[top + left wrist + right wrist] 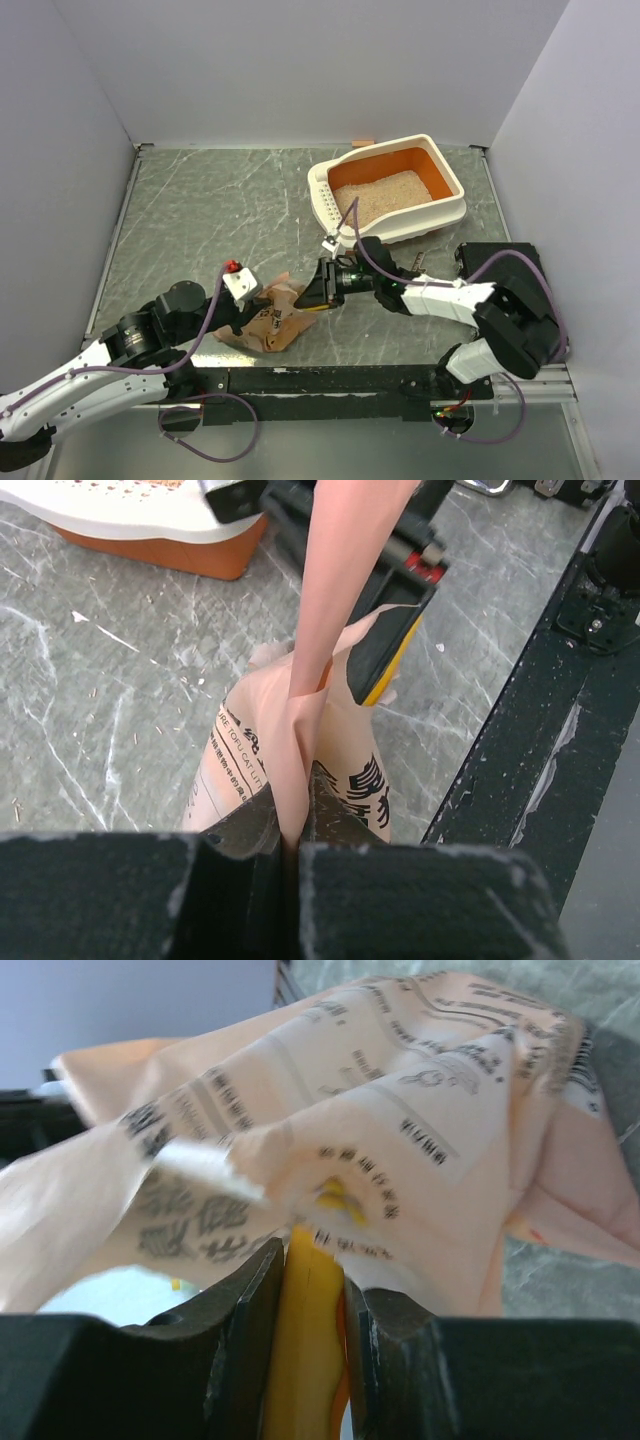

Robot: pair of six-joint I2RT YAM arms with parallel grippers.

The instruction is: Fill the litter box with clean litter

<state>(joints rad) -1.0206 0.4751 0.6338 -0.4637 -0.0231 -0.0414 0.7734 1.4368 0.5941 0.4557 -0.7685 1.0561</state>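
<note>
- My litter box (420,225): a large rectangular tray with a cream-white shell and rim, orange inside, and its perforated end facing left. It sits flat at the far right, turned at a slant.
- The litter (385,192): pale beige grains lying loose across its floor, with the orange walls bare above.

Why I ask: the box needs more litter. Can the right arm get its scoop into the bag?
Probably yes: the left gripper holds the bag up by its edge, and the scoop in the right gripper sits at the mouth.
</note>
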